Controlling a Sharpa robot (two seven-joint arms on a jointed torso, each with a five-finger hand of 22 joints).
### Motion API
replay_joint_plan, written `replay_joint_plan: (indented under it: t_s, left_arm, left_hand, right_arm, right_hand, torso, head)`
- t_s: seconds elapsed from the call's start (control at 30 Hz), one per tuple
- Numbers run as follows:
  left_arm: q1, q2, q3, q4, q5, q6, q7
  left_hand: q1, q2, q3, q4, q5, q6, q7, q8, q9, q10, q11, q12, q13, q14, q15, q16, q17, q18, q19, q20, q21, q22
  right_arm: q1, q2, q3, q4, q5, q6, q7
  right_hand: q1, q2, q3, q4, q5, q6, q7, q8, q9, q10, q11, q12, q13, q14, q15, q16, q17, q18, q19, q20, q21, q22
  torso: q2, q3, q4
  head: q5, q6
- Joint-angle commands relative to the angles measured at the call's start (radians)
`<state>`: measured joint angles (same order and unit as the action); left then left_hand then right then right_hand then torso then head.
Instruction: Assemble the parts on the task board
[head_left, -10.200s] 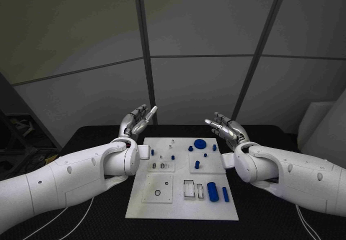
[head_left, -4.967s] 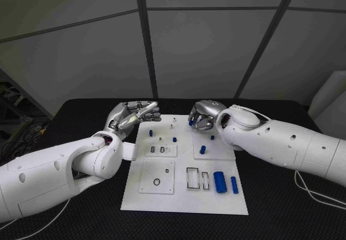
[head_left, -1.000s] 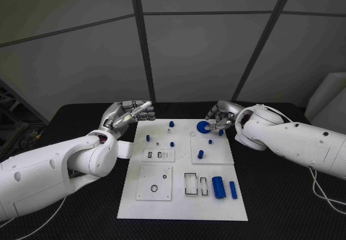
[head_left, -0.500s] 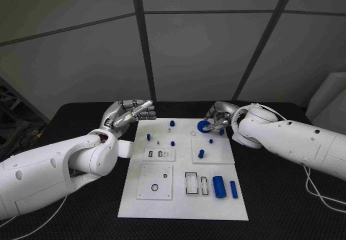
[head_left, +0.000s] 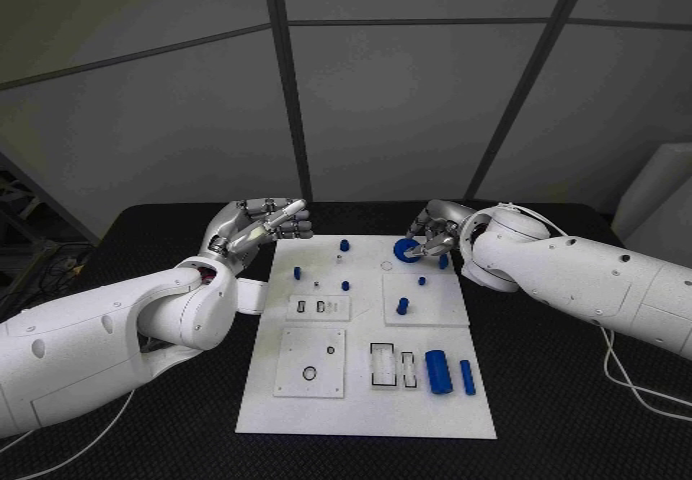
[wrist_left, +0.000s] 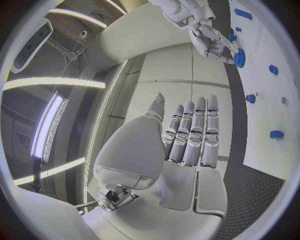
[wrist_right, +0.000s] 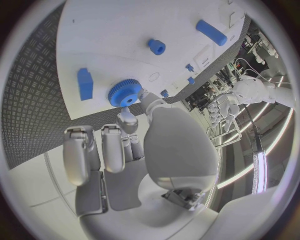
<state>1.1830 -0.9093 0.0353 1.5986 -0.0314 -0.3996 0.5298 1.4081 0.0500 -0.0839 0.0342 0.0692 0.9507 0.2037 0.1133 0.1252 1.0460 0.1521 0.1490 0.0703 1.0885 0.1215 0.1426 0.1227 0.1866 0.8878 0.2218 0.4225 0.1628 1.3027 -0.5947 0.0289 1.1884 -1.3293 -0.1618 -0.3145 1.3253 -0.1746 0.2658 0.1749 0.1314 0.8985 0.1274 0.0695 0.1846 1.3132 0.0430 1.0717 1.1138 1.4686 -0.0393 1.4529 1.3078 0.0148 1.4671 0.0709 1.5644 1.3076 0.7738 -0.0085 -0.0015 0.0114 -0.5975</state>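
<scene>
head view is showing my right hand (head_left: 433, 238) pinching the blue gear (head_left: 408, 251) by its toothed rim, near the far right corner of the task board (head_left: 361, 400). my left hand (head_left: 260, 228) is hanging off the board's far left corner, fingers curled in together and holding nothing.

i am judging the gear to be a light, rigid plastic piece; the teeth should be giving the fingertips some bite, so the rim is the right place to be holding it, with the centre hole kept free for whatever peg it is meant to go on. a light part pinched at the edge could be tipping or twisting in the grip, so i am planning to keep it level.

right wrist view is giving me what the head camera is not: the gear (wrist_right: 125, 93) seen flat-on, its bore open, sitting between two fingertips, with a faint round seat (wrist_right: 154, 77) on the board just beside it and a small blue post (wrist_right: 156, 47) further in. left wrist view is showing the right hand (wrist_left: 215, 40) and gear (wrist_left: 239, 57) from the side, at the board's edge; whether the gear is touching the board, i cannot tell.
</scene>
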Motion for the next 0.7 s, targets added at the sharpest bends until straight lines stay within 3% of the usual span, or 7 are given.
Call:
replay_joint_plan:
  t_s: [0.03,0.7]
  left_arm:
    - [0.002,0.001,0.001,0.0,-0.001,0.013,0.002]
    - [0.001,0.002,0.001,-0.002,-0.001,0.016,-0.001]
  left_hand:
    - [-0.007,0.007,-0.004,-0.001,-0.004,0.001,0.005,-0.007,-0.001,0.0,0.008,-0.006,-0.002,-0.004,0.0,-0.007,0.001,-0.006,0.0,0.004,0.004,-0.002]
    - [-0.007,0.007,-0.004,-0.001,-0.004,0.001,0.005,-0.007,-0.001,0.0,0.008,-0.006,-0.002,-0.004,0.0,-0.007,0.001,-0.006,0.0,0.004,0.004,-0.002]
  right_arm:
    - [0.0,0.002,-0.001,-0.004,-0.008,0.025,-0.01]
    - [0.0,0.016,-0.001,-0.021,-0.06,0.074,-0.012]
  right_hand:
    - [0.011,-0.001,0.001,0.003,0.003,-0.01,0.001,-0.004,0.002,0.005,-0.001,0.008,0.003,0.055,0.006,0.006,0.022,-0.015,0.104,0.008,0.006,0.263]
    - [0.039,-0.006,0.004,-0.006,0.004,-0.023,0.003,-0.006,0.009,0.001,0.001,0.017,0.019,0.056,0.008,0.011,0.032,-0.015,0.104,0.01,0.006,0.263]
  torso:
    - [0.0,0.0006,-0.0008]
    - [0.001,0.0007,-0.0005]
  head:
    - [0.001,0.0]
    - [0.0,-0.006]
